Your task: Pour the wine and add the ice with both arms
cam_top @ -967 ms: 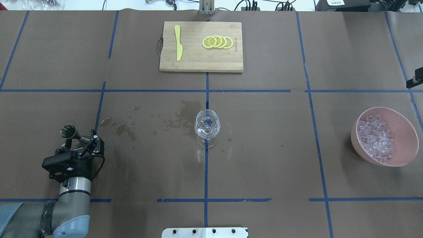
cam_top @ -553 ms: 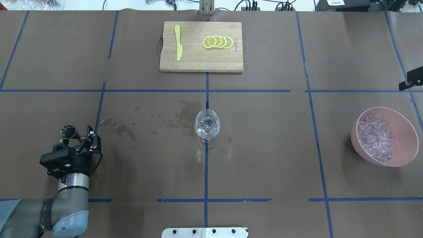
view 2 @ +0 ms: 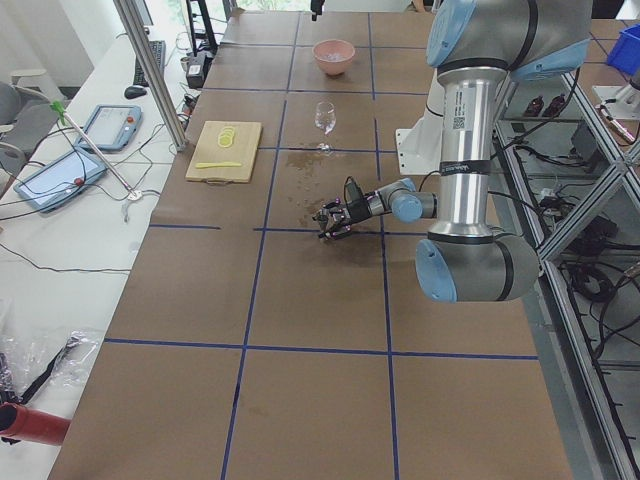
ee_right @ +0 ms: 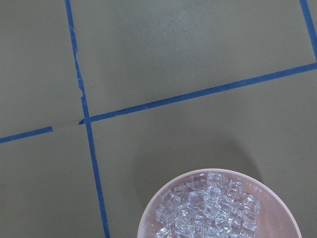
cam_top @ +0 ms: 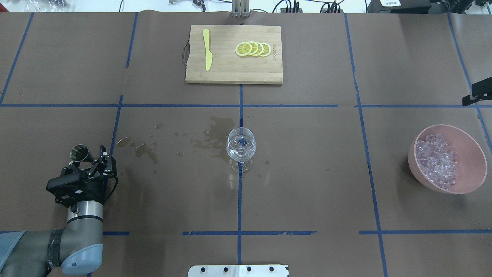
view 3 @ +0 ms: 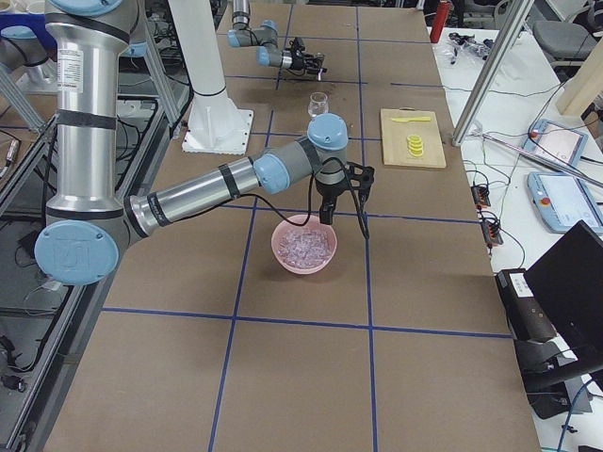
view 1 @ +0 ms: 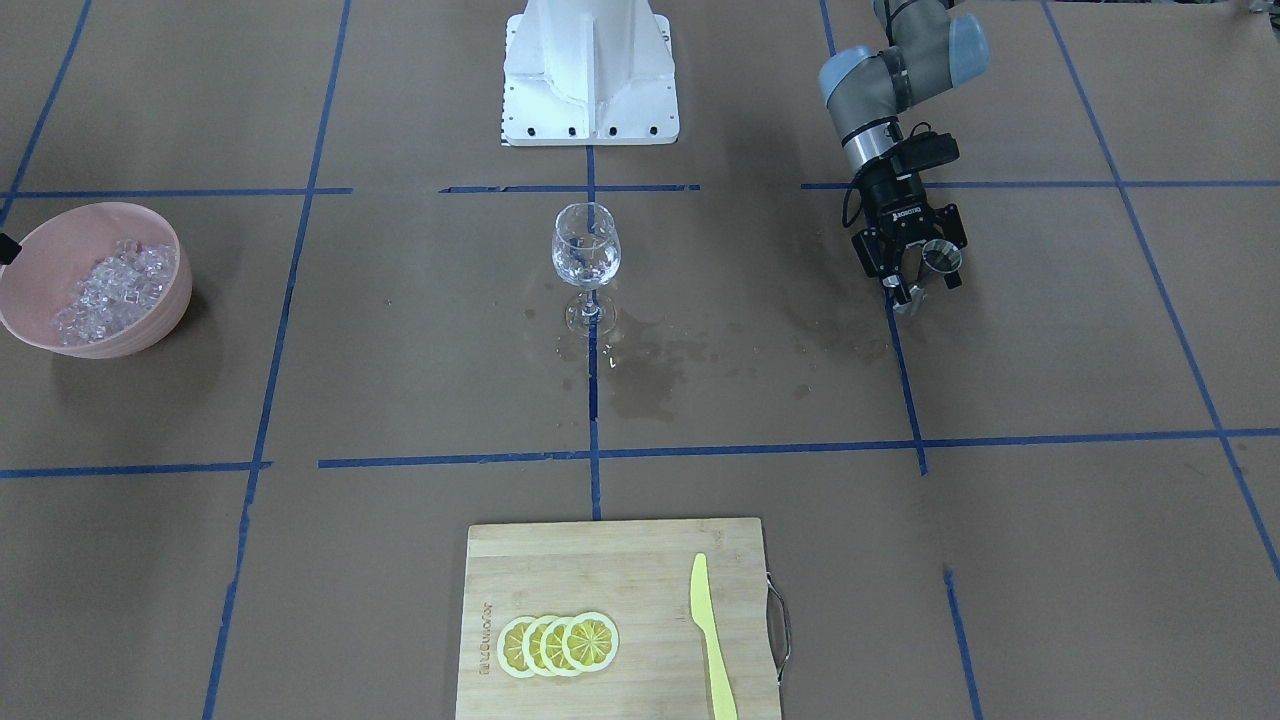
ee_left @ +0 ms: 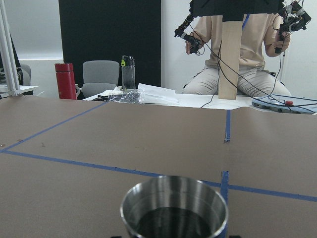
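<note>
Left fingers (cam_top: 107, 161) spread wide either side of steel measuring cup (cam_top: 78, 153), upright on counter (cam_top: 307, 184); we judge pour done. Wine (cam_top: 240, 151), barely visible, sits in stemmed glass (cam_top: 241, 139) at centre. Right fingers (view 3: 330, 205) hang above pink bowl (cam_top: 474, 154) heaped with ice (cam_top: 436, 161), likely ready to pick; they are wide open.

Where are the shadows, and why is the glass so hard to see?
Overhead view: the wine glass is see-through with small bright glints, so the brown paper shows through. Front-facing view: a soft shadow lies on the paper beside the pink bowl. Right wrist view: the ice sparkles with white glints.
</note>
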`<state>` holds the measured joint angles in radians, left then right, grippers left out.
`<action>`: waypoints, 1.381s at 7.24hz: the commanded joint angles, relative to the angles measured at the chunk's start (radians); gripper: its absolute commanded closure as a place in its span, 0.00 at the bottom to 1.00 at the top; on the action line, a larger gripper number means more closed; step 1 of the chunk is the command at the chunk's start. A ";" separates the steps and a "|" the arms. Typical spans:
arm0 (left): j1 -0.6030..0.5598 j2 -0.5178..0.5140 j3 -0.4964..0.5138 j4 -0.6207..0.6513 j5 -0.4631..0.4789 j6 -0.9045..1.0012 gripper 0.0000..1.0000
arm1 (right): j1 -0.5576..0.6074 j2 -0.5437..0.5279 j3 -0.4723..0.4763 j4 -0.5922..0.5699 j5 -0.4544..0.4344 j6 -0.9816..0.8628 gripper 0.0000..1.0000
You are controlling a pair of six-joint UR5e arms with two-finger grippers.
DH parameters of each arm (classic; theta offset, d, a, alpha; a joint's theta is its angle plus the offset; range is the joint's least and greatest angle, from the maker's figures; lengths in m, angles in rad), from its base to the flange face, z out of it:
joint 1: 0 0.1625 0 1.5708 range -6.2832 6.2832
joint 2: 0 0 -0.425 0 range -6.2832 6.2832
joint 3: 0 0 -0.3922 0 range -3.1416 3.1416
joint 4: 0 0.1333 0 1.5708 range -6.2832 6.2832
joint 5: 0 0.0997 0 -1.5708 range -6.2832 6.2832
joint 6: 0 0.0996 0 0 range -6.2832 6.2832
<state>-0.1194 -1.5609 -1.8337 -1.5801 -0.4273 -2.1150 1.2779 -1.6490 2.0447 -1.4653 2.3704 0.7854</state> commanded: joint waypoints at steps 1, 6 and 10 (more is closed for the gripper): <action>0.003 -0.002 0.002 0.000 0.001 0.001 0.31 | 0.000 0.000 0.000 0.000 0.000 0.000 0.00; 0.006 -0.004 0.017 0.000 -0.001 0.001 0.36 | 0.000 -0.002 0.000 -0.001 0.000 -0.001 0.00; 0.006 -0.002 0.025 0.000 -0.001 0.000 1.00 | 0.000 -0.002 -0.001 -0.001 0.000 0.000 0.00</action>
<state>-0.1124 -1.5637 -1.8090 -1.5800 -0.4280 -2.1153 1.2778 -1.6506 2.0441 -1.4663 2.3700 0.7850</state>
